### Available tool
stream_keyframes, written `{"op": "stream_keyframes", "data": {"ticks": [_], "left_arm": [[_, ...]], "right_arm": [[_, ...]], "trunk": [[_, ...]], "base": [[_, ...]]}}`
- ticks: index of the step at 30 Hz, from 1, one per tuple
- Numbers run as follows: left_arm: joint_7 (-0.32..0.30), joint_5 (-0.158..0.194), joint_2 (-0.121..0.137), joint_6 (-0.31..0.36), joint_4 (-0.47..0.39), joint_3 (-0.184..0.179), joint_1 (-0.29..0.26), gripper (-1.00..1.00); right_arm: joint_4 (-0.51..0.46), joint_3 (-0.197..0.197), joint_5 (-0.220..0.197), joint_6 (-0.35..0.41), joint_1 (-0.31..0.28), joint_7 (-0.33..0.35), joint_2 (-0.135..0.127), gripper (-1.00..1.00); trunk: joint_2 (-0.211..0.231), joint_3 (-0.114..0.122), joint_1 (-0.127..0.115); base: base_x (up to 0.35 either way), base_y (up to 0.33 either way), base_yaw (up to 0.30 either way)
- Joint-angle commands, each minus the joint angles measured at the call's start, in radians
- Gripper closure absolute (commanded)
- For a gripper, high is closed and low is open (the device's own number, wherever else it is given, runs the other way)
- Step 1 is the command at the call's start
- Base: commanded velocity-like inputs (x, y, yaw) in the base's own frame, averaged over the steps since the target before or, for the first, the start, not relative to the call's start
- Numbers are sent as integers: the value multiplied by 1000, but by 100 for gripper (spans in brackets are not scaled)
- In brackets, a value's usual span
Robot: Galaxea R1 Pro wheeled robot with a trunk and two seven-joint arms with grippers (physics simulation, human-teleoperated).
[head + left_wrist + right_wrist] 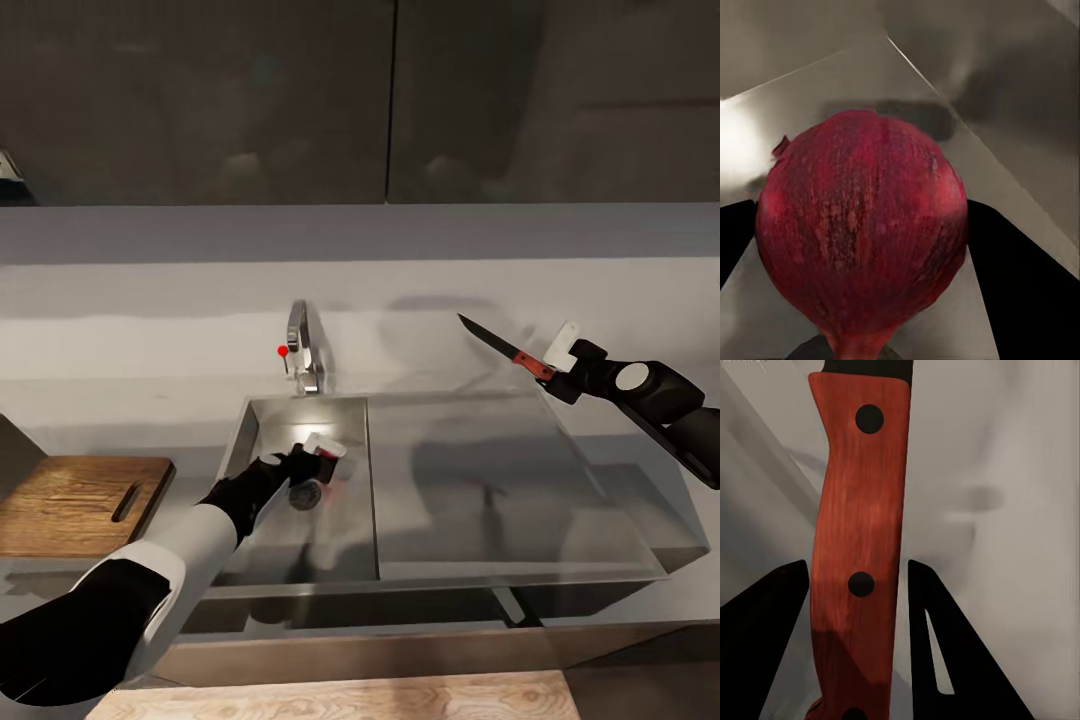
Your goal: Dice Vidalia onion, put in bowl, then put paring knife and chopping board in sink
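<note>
A dark red onion (pixel 862 240) sits between my left gripper's fingers (pixel 1020 285), which press it from both sides. The left gripper (pixel 318 458) is down inside the basin of the stainless-steel sink (pixel 350 560), in front of the chrome tap (pixel 303 350) with its red dot. My right gripper (pixel 562 368) hovers above the far right of the drainboard (pixel 470 480), shut on the reddish handle (pixel 859 532) of the paring knife (pixel 500 348). Its dark blade points up and to the left. The chopping board (pixel 70 505) lies on the grey countertop (pixel 120 400) left of the sink. The bowl is out of view.
Dark cabinet fronts (pixel 300 100) run above the back of the countertop. A pale wooden surface (pixel 330 700) shows at the near edge, below the sink front. The round drain (pixel 305 494) lies just under the left gripper.
</note>
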Motion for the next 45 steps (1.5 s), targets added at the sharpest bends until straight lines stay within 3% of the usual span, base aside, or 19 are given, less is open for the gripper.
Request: {"op": "stream_keyframes", "data": {"ticks": [1,6,7,14,23,27,31,34,37,40,45], "left_arm": [[-19,0,8,-25,5,-1,-1,100],[-82,1,25,-76,12,-2,0,100],[-97,2,27,-114,18,-1,2,100],[-107,2,34,-211,91,-1,3,100],[-107,2,34,-224,99,-1,3,100],[-107,2,34,-223,91,1,3,100],[-107,4,35,-221,51,11,3,100],[-107,5,37,-210,-37,59,3,100],[-107,5,46,-141,-124,83,3,100],[-109,5,65,-66,-220,87,3,100],[-132,8,87,0,-348,87,14,100]], "right_arm": [[-1,2,11,3,-2,7,-1,100],[-1,4,10,3,-2,7,-1,100],[0,4,10,3,-2,7,-1,100],[0,4,9,3,-2,6,-1,100],[0,7,9,3,-2,6,0,100],[2,49,9,2,-2,4,0,100],[5,67,9,1,-2,2,0,100],[6,70,9,1,-2,2,0,100],[8,71,9,1,-2,2,0,100],[9,71,9,1,-2,2,-1,100],[10,72,9,1,-2,2,0,100]], "trunk": [[-2,-2,1],[-2,-2,1],[-2,-2,1],[-2,7,1],[-2,21,1],[-2,25,1],[-2,26,1],[-2,26,1],[-2,26,1],[-2,26,1],[-2,26,1]], "base": [[0,0,0],[0,0,0],[0,0,0],[0,0,0],[-173,0,0],[-274,0,0],[-69,0,0],[-13,0,0],[-3,0,0],[0,0,0],[0,0,0]]}}
